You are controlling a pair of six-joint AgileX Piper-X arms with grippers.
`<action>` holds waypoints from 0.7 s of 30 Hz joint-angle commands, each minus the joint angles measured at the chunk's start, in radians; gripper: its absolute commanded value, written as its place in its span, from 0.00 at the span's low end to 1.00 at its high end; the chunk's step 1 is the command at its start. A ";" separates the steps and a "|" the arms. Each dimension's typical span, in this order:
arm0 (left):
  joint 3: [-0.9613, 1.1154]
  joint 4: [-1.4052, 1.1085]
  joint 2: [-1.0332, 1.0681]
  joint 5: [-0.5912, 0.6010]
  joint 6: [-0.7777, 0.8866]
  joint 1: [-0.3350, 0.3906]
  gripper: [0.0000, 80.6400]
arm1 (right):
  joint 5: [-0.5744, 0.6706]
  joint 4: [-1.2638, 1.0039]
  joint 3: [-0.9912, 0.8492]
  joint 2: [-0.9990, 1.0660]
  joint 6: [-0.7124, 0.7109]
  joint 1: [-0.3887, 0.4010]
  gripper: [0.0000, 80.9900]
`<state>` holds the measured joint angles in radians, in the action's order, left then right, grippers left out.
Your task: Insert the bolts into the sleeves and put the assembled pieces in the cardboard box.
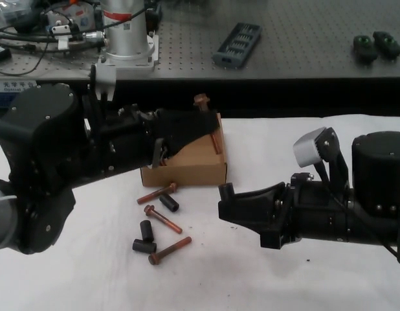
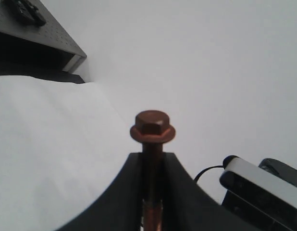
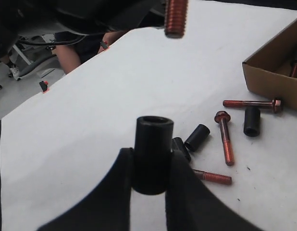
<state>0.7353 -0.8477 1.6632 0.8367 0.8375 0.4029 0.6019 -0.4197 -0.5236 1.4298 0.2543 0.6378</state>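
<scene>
My left gripper (image 1: 201, 124) hangs over the cardboard box (image 1: 187, 170), shut on a copper bolt (image 1: 200, 101) whose hex head (image 2: 152, 126) sticks out past the fingers (image 2: 124, 192). Its threaded end (image 3: 176, 18) points down. My right gripper (image 1: 227, 197) is low, right of the box, shut on a black sleeve (image 3: 152, 154) with its open bore facing up. Three loose bolts (image 1: 158, 193) (image 1: 162, 219) (image 1: 169, 250) and three loose sleeves (image 1: 169, 203) (image 1: 146, 230) (image 1: 144, 246) lie on the white cloth in front of the box.
Behind the cloth runs a perforated bench with a metal post (image 1: 125, 32), a grey tray (image 1: 237, 42) and black parts (image 1: 377, 45). The box corner (image 3: 278, 72) shows bolts inside. White cloth stretches open at the front and the far right.
</scene>
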 commanded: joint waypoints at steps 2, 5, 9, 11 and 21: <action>0.009 -0.010 -0.006 0.037 -0.033 0.004 0.01 | 0.024 -0.036 -0.002 0.008 0.015 -0.016 0.01; 0.009 -0.005 -0.004 0.066 -0.063 0.004 0.01 | 0.048 -0.036 -0.004 0.030 0.015 -0.025 0.01; 0.009 0.041 -0.004 0.095 -0.120 0.004 0.01 | 0.068 -0.036 -0.004 0.062 0.023 -0.024 0.01; 0.009 0.083 -0.004 0.110 -0.147 0.004 0.01 | 0.070 -0.037 -0.004 0.065 0.022 -0.024 0.01; 0.009 0.129 -0.006 0.118 -0.212 0.004 0.01 | 0.090 -0.061 -0.031 0.065 0.022 -0.024 0.01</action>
<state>0.7353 -0.7129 1.6634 0.9450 0.6513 0.4046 0.6809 -0.4545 -0.5420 1.4952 0.2694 0.6176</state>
